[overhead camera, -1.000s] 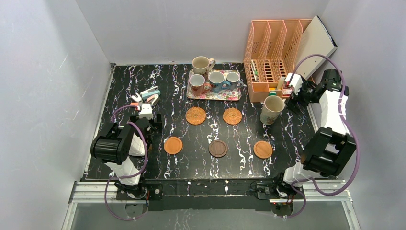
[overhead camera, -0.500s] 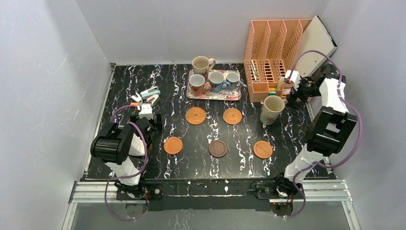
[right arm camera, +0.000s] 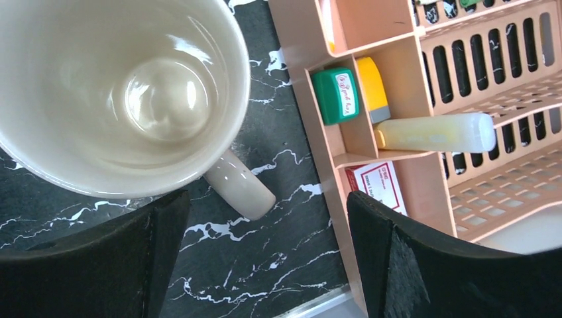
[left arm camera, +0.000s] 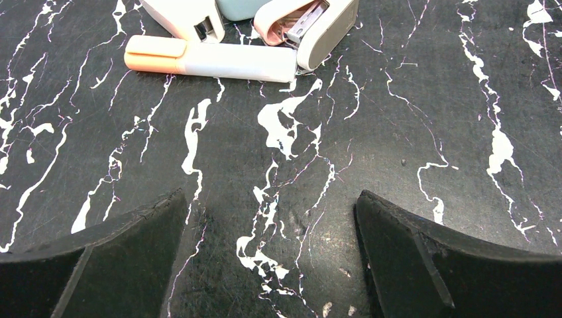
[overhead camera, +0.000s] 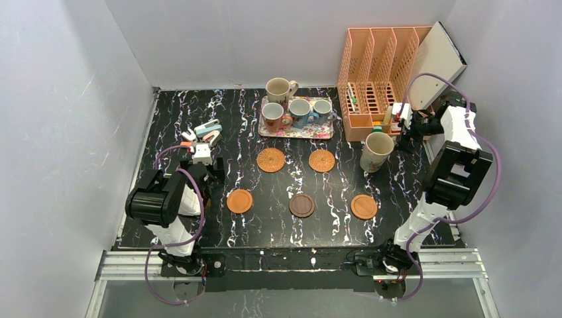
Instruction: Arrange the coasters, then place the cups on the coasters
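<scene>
**Right arm poised beside a cup, none yet seated.** The right gripper point(right arm camera: 265, 255) hangs with its jaws spread wide and nothing between them, just beside the cream cup point(right arm camera: 119, 86). That cup stands upright on the marbled table point(overhead camera: 199, 112), next to the pink organizer point(right arm camera: 317, 146) and on no coaster. Its handle point(right arm camera: 240, 187) points into the gap between the fingers, nearer one finger than the other.

The coasters lie in two rows: two woven coasters point(overhead camera: 270, 159) behind, and two smooth orange coasters point(overhead camera: 363, 207) flanking a dark coaster point(overhead camera: 302, 205) in front. The other four cups point(overhead camera: 299, 112) wait at the floral tray point(overhead camera: 318, 134).

The left gripper point(left arm camera: 272, 252), also released and empty, sits low over the table near a highlighter point(left arm camera: 212, 58), well apart from the work.

As I judge it, a clean pick needs four things:
- centre the jaws on the handle, or on the near rim wall, before closing;
- keep the outer finger off the organizer's wall, which lies right beside it;
- lift straight up;
- set the cup squarely on the nearest free coaster.
</scene>
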